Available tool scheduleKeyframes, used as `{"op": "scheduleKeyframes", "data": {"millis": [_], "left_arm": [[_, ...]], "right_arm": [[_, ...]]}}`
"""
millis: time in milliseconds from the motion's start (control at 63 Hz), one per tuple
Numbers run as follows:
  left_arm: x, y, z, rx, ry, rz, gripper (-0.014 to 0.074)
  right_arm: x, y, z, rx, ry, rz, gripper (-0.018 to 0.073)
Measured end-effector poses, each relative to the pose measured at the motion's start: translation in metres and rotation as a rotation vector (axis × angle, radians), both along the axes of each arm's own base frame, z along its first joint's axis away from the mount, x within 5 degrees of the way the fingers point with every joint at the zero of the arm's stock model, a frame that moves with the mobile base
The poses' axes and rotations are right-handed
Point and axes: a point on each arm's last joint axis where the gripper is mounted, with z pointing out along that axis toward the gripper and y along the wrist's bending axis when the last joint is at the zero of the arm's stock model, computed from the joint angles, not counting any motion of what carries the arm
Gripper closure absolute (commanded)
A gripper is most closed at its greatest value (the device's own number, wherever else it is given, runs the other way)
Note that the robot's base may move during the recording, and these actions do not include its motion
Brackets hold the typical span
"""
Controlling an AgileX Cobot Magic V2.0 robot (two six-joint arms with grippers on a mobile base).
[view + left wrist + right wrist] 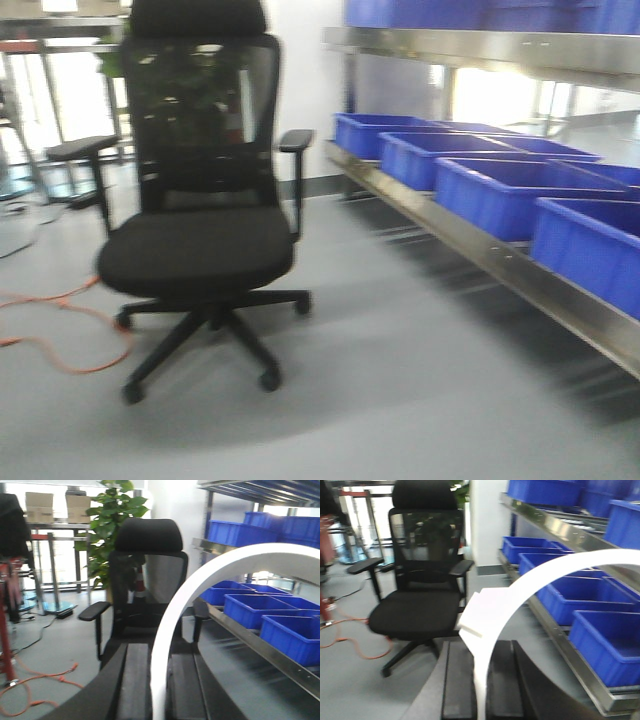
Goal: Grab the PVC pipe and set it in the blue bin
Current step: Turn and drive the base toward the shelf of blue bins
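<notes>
Clamping a curved white pipe (pixel 235 560) in the left pincer (pixel 161 655), lower centre; clenching white pipe (pixel 570 565) likewise in the right pincer (pixel 482 647). Facing a chair (pixel 200 240) mid-frame, blue bins (pixel 500 190) on shelf (pixel 480 250) at right.

Open floor (pixel 400 340) between chair (pixel 205 245) and bins (pixel 500 190)

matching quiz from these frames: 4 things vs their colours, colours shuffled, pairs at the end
Things:
1. office chair
2. floor cable
3. shelf bins
4. plant

Colours:
A. blue
B. black
C. green
D. orange

Pairs: 1-B, 2-D, 3-A, 4-C
</notes>
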Motion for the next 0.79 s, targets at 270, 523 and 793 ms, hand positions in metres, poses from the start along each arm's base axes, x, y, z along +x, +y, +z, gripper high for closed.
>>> {"op": "scheduleKeyframes", "data": {"millis": [270, 523, 793], "left_arm": [[0.0000, 0.0000, 0.0000, 0.000, 0.000, 0.000, 0.0707], [0.0000, 0.0000, 0.0000, 0.000, 0.000, 0.000, 0.0707], [0.0000, 0.0000, 0.0000, 0.000, 0.000, 0.000, 0.0707]], "right_arm": [[0.0000, 0.0000, 0.0000, 0.000, 0.000, 0.000, 0.0727], [0.0000, 0.0000, 0.0000, 0.000, 0.000, 0.000, 0.0727], [0.0000, -0.0001, 0.0003, 0.002, -0.004, -0.001, 0.0727]]}}
